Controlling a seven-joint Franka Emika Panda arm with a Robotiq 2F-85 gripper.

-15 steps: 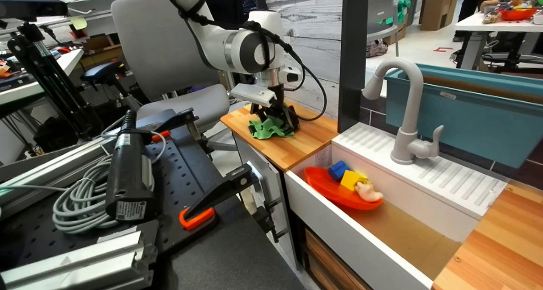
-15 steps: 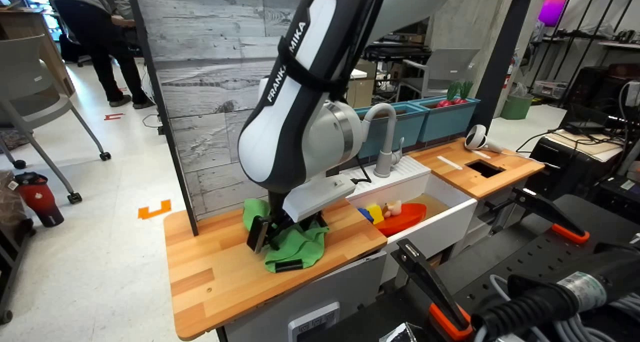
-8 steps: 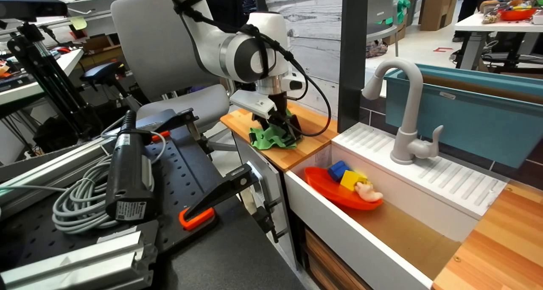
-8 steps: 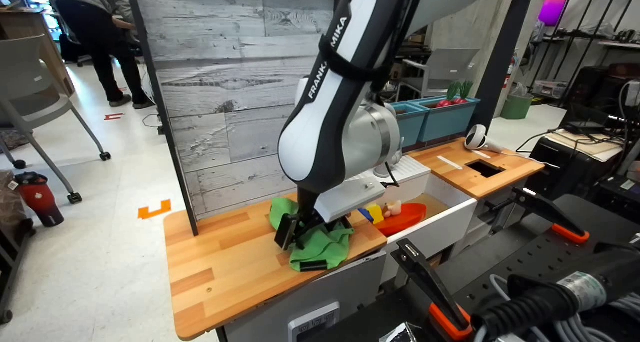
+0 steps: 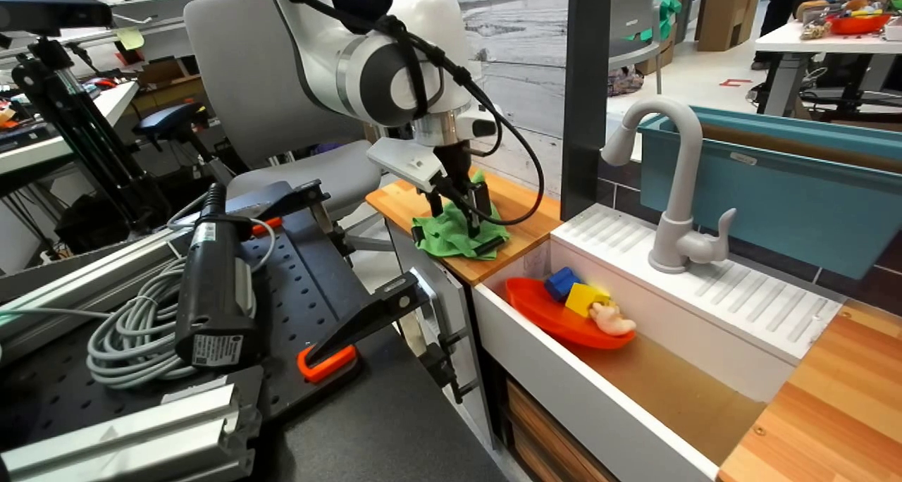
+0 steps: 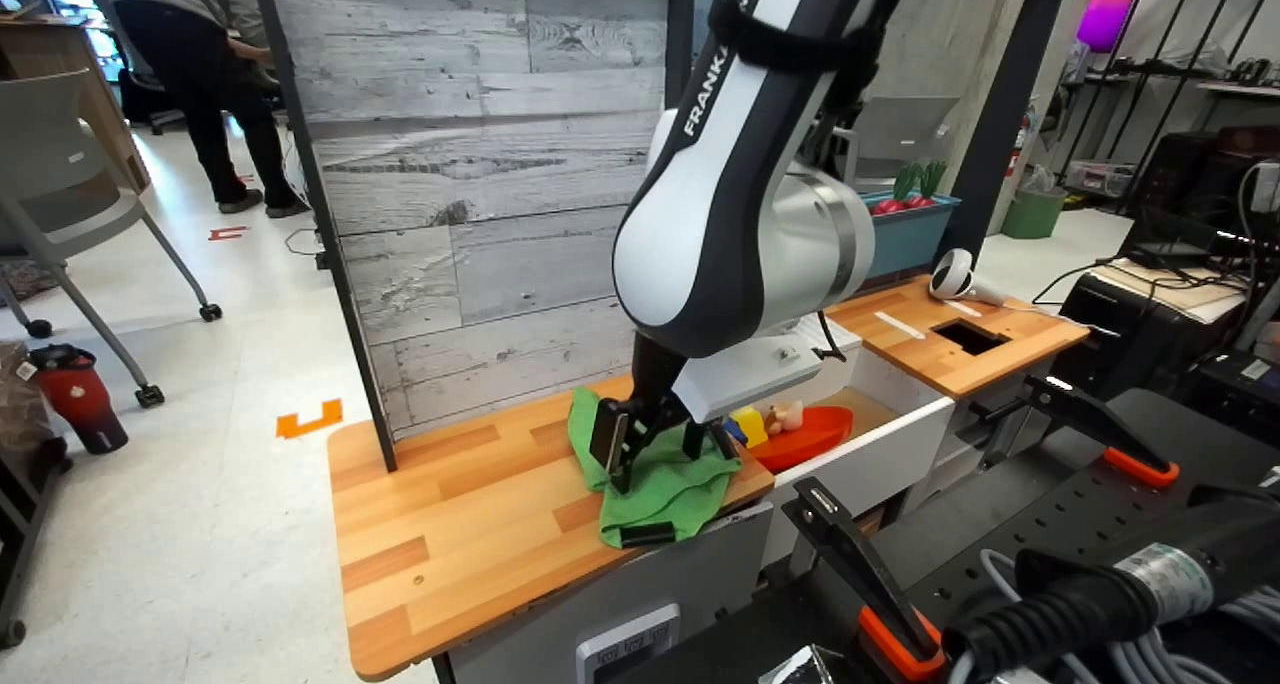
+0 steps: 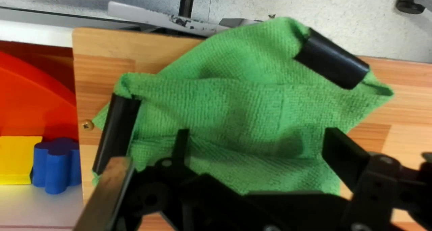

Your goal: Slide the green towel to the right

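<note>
Note the green towel on the butcher-block countertop, shifted over the past second toward, and now just beside, the sink, beneath a Robotiq gripper spread wide and apparently raised slightly, suggesting a rightward slide at or near completion.

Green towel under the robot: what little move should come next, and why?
Probably raise the tool straight up from the green towel: in the wrist view the tool's jaws stand wide apart, the cloth unpinched, and the towel already lies near the edge where the wooden counter meets the sink.
</note>
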